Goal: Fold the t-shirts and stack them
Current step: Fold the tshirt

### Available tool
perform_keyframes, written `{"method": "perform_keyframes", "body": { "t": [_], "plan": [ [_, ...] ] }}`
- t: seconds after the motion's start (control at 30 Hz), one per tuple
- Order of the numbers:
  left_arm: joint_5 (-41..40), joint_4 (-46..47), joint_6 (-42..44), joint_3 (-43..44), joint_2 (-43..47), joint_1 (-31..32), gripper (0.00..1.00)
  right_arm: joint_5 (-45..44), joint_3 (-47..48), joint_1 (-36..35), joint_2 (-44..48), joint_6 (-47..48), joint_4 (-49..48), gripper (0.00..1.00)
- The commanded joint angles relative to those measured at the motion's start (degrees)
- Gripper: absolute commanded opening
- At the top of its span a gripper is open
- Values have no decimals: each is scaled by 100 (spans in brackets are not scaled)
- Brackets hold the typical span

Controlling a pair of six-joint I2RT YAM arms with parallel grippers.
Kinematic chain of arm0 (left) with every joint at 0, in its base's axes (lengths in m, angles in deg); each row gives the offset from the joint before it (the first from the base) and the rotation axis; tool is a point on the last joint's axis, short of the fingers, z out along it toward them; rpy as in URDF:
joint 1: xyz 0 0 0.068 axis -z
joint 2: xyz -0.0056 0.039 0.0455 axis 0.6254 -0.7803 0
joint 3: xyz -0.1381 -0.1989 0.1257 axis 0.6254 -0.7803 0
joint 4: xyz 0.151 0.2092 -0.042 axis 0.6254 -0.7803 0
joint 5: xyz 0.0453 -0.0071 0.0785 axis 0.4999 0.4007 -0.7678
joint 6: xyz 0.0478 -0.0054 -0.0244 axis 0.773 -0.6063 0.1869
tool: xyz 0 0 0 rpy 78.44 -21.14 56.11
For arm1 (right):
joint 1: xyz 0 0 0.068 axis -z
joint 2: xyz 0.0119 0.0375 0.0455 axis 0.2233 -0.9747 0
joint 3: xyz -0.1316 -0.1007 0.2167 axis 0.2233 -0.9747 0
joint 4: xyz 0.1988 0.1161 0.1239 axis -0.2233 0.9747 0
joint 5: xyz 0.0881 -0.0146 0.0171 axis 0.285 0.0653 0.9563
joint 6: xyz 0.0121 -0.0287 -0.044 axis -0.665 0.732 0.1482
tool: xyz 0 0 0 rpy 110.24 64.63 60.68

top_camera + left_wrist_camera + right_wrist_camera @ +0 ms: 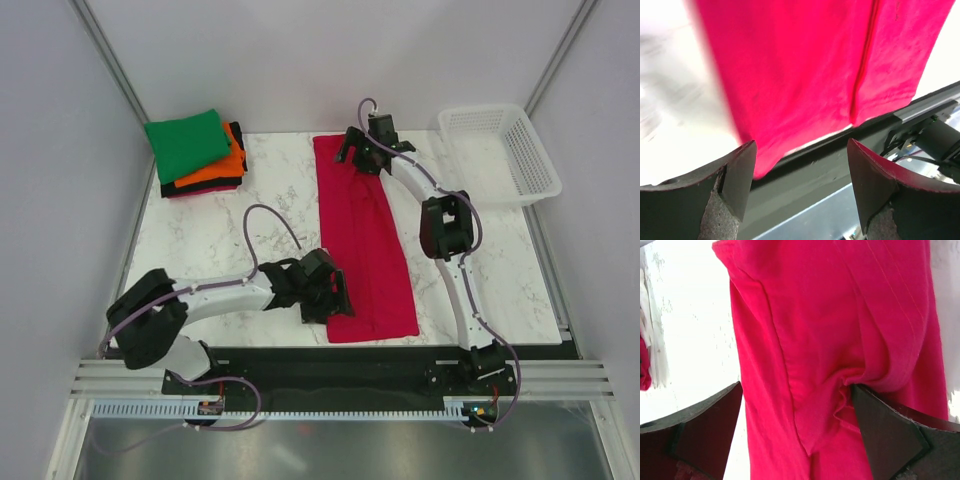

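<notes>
Crimson-pink shirt (365,240) lies flat on marble table (220,240), folded lengthwise into a long strip. It runs from the far middle to the near edge, a bit diagonal, w/ the near end wider and further right.

L gripper (338,298) sits low at the strip's near-left corner. In the L wrist view (801,145) the jaws are spread wide w/ nothing clamped. Shirt hem is just ahead of the fingertips (737,175), and its corner droops close to the L-side finger. Dark table-edge rail shows under the hem. Can't tell if the cloth touches the finger, bc the pic is blurry.

R gripper (358,158) is at the far end of the strip, arm stretched out over the table. In the R wrist view (796,386) the jaws are also wide apart, w/ cloth lying across the gap. A bunched fold is pushed up against the R-side finger (880,425). It isn't pinched, only one finger is on the fabric.

Far-left corner has a stack of folded tees: green (188,143) on top, then orange (222,168), then black (200,186). The stack is well apart from the crimson one.

White lattice basket (535,165) sits at the far-right corner, near the R arm but not touching the shirt.
</notes>
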Motion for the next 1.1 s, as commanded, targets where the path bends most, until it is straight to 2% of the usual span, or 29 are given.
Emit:
{"method": "perform_keyframes", "body": {
  "t": [0.0, 0.1, 0.13, 0.2, 0.23, 0.3, 0.33, 0.4, 0.43, 0.47, 0.5, 0.57, 0.63, 0.7, 0.83, 1.07],
  "plan": [
    [-767, -1135, 304, 217, 893, 29, 81, 320, -181, 88, 616, -71, 321, 98],
    [-942, -1417, 313, 182, 1535, 29, 81, 479, -742, 97, 1458, -19, 313, 98],
    [-996, -1540, 243, 155, 1711, 37, 81, 470, -944, 88, 1992, 68, 330, 98],
    [-1102, -1576, 137, -37, 2123, 37, 82, 234, -1847, 97, 2635, 200, 470, 98],
    [-1119, -1585, -11, -230, 2247, 29, 82, 76, -2234, 97, 3361, 271, 679, 98],
    [-1102, -1550, -196, -450, 2546, 38, 82, -626, -3569, 97, 4111, 289, 918, 98],
    [-1093, -1480, -363, -669, 2608, 38, 82, -994, -4531, 88, 4846, 289, 1102, 98],
    [-1058, -1305, -460, -881, 2740, 38, 82, -1180, -5546, 88, 5571, 210, 1235, 98],
    [-1032, -1182, -539, -1082, 2749, 81, 82, -1234, -6065, 80, 6288, 157, 1253, 98],
    [-962, -1024, -566, -1180, 2758, 90, 82, -1243, -7088, 71, 6652, -26, 1244, 98],
    [-909, -692, -610, -1277, 2741, 99, 81, -1226, -7585, 71, 7412, -115, 1192, 93],
    [-856, -356, -733, -1505, 2575, 143, 81, -1156, -8830, 53, 8172, -386, 1139, 91],
    [-707, 57, -864, -1620, 2390, 230, 80, -1068, -9416, 1, 9075, -519, 1243, 86],
    [-663, 312, -926, -1717, 2091, 310, 79, -778, -10023, -26, 9492, -625, 1375, 79],
    [-645, 822, -1085, -1787, 1661, 494, 78, -471, -10753, -359, 10204, -896, 1552, 72],
    [-698, 964, -1199, -1814, 1361, 582, 75, -365, -11746, -966, 10593, -1451, 1341, 60]
  ]
}}
